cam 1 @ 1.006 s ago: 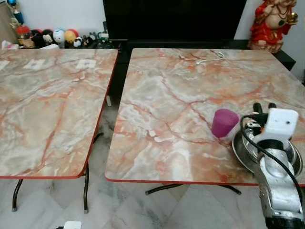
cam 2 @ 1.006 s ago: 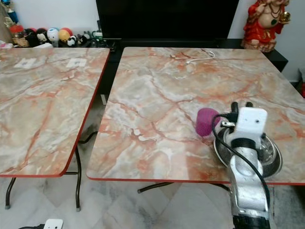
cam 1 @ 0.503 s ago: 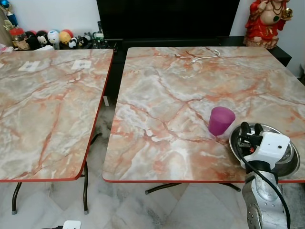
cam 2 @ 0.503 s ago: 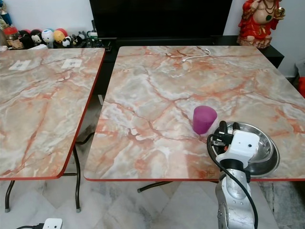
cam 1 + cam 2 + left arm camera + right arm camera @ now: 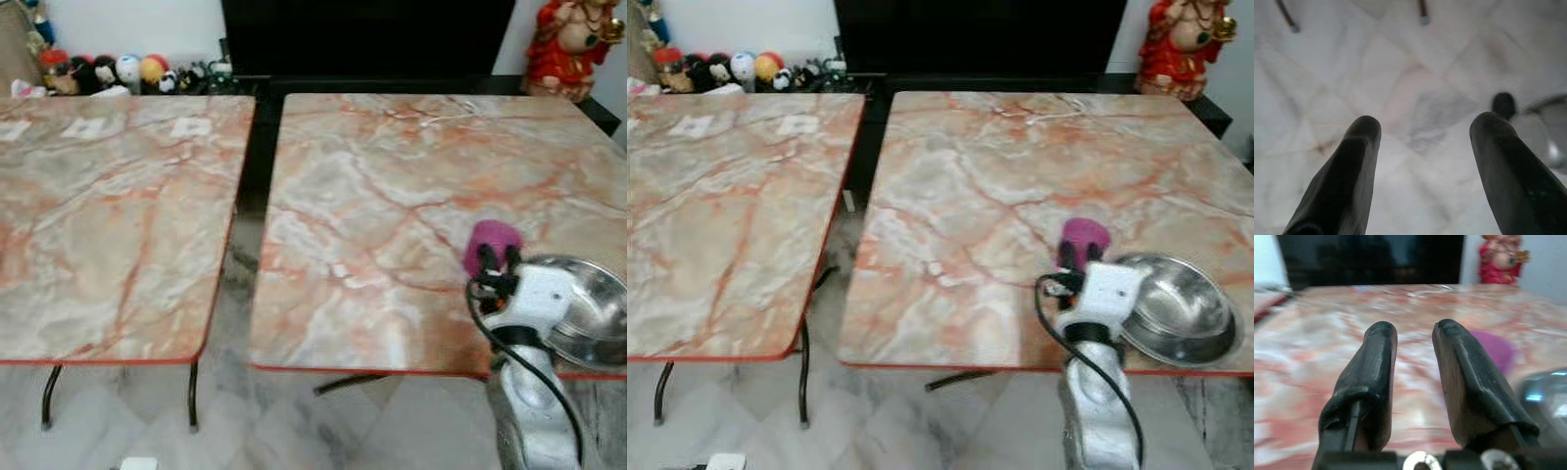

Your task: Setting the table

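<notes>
A purple cup (image 5: 493,240) stands upright near the front right of the right marble table (image 5: 392,186). A steel bowl (image 5: 1181,305) sits just to its right, by the table's front edge. My right gripper (image 5: 1080,259) hovers at the cup's near side, left of the bowl, fingers pointing away from me. In the right wrist view its fingers (image 5: 1382,347) stand open by a narrow gap with nothing between them, the cup (image 5: 1496,350) beyond and the bowl (image 5: 1547,391) beside it. My left gripper (image 5: 1422,132) hangs open over the tiled floor.
A second marble table (image 5: 108,196) stands to the left across a narrow gap. A white cable (image 5: 446,116) lies at the right table's far edge. Behind are a dark TV cabinet (image 5: 362,44), small toys (image 5: 118,73) and a red statue (image 5: 573,44).
The view has shifted and blurred, so the camera moved. My right gripper drew back from over the bowl, then moved left to the cup's near side. Cup and bowl stay put.
</notes>
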You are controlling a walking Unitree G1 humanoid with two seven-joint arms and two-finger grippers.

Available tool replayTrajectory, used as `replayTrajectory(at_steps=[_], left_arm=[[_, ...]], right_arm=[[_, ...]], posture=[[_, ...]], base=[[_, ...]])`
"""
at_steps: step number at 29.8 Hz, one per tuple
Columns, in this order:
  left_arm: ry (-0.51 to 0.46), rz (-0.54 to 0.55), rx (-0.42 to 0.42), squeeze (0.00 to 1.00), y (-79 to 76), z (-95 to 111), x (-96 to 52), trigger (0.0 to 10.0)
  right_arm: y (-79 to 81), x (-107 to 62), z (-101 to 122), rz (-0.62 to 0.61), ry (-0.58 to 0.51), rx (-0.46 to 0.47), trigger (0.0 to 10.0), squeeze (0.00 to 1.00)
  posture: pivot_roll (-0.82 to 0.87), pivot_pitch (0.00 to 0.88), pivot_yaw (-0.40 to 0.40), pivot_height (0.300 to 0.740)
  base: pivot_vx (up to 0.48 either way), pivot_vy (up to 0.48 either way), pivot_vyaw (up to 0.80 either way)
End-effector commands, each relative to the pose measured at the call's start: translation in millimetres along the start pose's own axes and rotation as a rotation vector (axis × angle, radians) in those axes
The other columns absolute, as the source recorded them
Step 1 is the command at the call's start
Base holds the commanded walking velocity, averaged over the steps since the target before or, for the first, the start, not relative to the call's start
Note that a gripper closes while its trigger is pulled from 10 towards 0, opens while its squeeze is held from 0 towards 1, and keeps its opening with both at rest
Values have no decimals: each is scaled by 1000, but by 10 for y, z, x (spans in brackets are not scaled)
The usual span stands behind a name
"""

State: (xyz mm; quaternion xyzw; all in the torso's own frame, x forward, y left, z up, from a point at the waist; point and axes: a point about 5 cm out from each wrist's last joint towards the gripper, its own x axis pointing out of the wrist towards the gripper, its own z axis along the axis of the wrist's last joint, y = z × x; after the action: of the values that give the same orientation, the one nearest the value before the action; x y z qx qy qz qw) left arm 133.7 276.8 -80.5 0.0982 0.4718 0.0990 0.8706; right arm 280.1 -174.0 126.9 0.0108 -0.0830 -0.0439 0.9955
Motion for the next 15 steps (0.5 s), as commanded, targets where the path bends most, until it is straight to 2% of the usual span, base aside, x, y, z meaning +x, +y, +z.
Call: replayTrajectory(at_steps=[1, 10, 14, 15], left_arm=[[14, -13, -10, 0, -61, -19, 1, 10000], [15, -19, -5, 0, -80, -16, 4, 10000], [19, -17, -5, 0, -58, -32, -2, 10000], [19, -16, -5, 0, -52, -36, -3, 10000]], right_arm=[[-58, 8, -14, -8, 1, -26, 10000, 0], [94, 38, -9, 90, -8, -50, 10000, 0], [190, 44, -24, 137, -9, -54, 10000, 0], [207, 46, -29, 144, -6, -48, 10000, 0]], posture=[[-86, 15, 8, 740], [-84, 0, 3, 740], [-79, 0, 2, 740], [-79, 0, 2, 740]], base=[[0, 480, 0], [0, 480, 0], [0, 480, 800], [0, 480, 0]])
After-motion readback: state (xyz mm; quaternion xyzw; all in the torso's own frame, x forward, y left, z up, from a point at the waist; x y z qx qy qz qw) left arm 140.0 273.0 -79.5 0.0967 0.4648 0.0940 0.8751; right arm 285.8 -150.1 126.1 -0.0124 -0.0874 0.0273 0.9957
